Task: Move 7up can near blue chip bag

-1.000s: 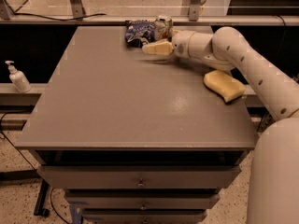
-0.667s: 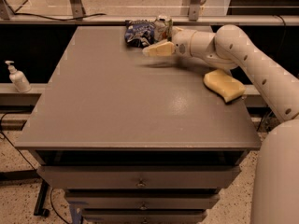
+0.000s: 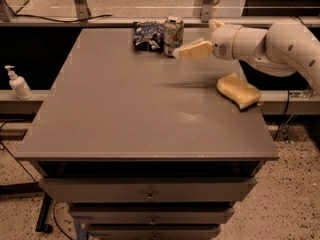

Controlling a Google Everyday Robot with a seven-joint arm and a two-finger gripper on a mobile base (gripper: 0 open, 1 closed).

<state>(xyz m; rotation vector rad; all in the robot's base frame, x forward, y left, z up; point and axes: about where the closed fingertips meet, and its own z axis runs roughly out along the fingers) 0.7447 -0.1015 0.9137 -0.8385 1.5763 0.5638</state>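
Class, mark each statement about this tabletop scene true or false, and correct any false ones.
1. The 7up can stands upright beside the blue chip bag. True.
2. The yellow sponge lies between can and bag. False: it lies apart, near the table's right edge in the picture.
3. The gripper is beside the can, over the table's far end. True.
4. The white pump bottle stands on the table. False: it stands on a ledge beside it.

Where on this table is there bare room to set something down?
Bare: the front and left of the table, in front of the blue chip bag and left of the yellow sponge. Crowded: the back edge, where bag, 7up can and the tool cluster.
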